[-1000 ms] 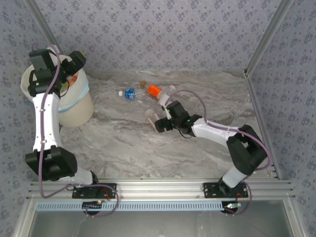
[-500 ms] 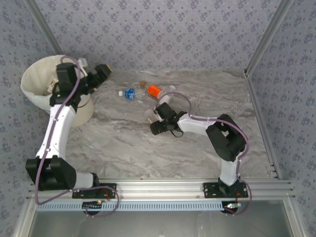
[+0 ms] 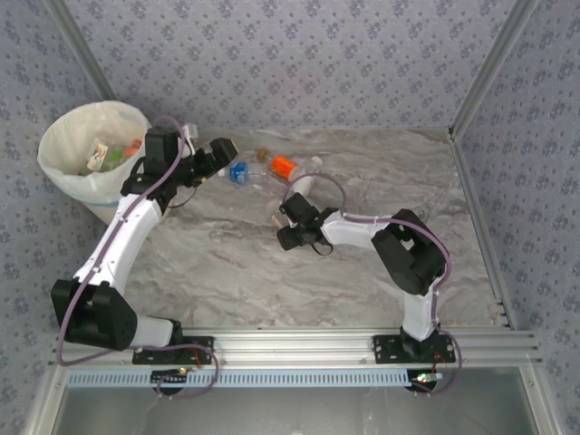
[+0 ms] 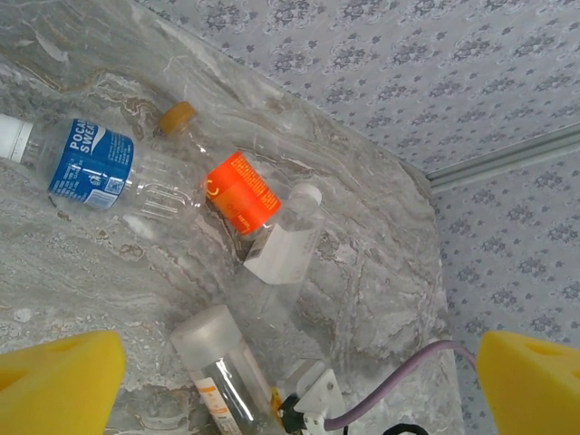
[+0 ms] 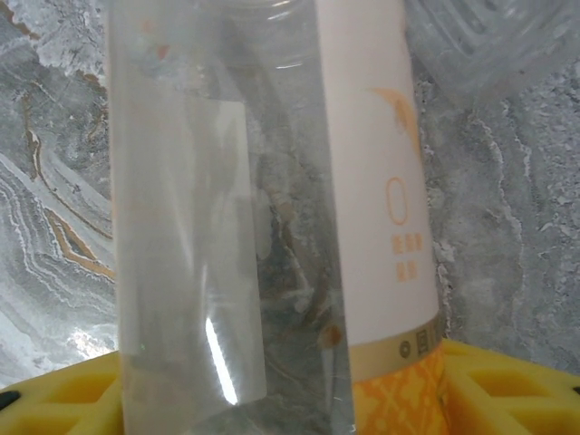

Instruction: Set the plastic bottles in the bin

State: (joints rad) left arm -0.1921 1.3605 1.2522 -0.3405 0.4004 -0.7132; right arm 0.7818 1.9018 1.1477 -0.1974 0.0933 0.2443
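1. While the right gripper [image 3: 283, 225] sits low over the marble table [image 3: 227, 281], its jaws are drawn in around a clear bottle with a white-and-orange label [image 5: 272, 181]. Yellow pads [image 5: 54, 399] meet both flanks. The bottle lies on its side on the table, not yet lifted.
2. Step in hand, by my reading: the grasp itself. Next comes a lift clear of the table, then a long carry leftward to the bin. Slick round plastic could roll or squirt out if the hold is off-centre.
3. Left gripper [image 3: 220, 150]: spread as wide as it goes, holding nothing. It hovers by the loose cluster farther back: a blue-labelled bottle [image 4: 91, 168], an orange-labelled bottle [image 4: 240, 192], and a plain white-capped bottle [image 4: 285, 240] touching the orange one.
4. Bin [image 3: 50, 136]: far-left corner, white liner, several bottles already inside, well apart from the right gripper.
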